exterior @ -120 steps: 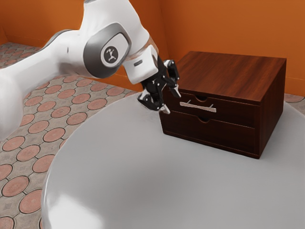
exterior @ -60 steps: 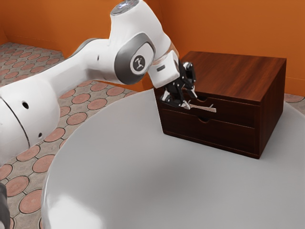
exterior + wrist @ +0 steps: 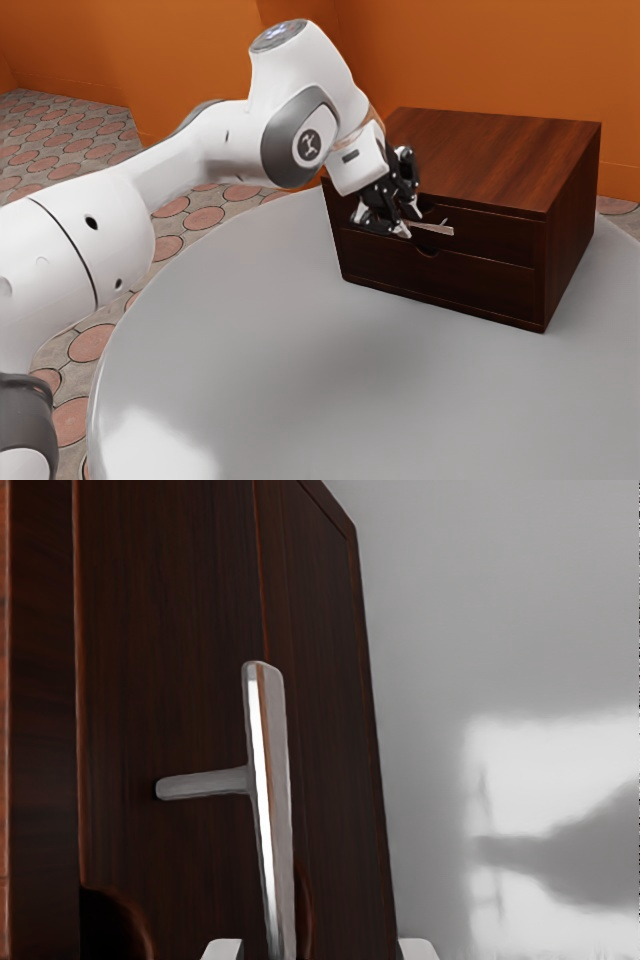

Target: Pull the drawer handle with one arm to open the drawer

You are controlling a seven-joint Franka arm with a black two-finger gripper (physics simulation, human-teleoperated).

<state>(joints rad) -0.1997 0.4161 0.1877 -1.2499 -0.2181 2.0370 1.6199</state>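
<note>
A dark wooden cabinet [image 3: 490, 150] with two drawers stands on the round grey table [image 3: 300, 380]. The upper drawer front [image 3: 480, 230] sits flush with the cabinet and carries a silver bar handle [image 3: 430, 228]. My black gripper [image 3: 397, 222] is at the end of that handle nearer the exterior view's left, pressed close to the drawer front. In the wrist view the handle [image 3: 268, 810] runs straight into the gap between my two pale fingertips [image 3: 222, 948], which stand apart on either side of it. The gripper is open around the bar.
The lower drawer [image 3: 450, 275] has a notch and no bar. Orange walls rise behind the cabinet, and a patterned tile floor [image 3: 100, 230] lies beyond the table's edge. Bare tabletop [image 3: 520, 630] spreads in front of the cabinet.
My arm has swung toward the exterior view's right. The gripper went from beside the cabinet's front corner to the handle's near end, with its fingers now straddling the bar.
</note>
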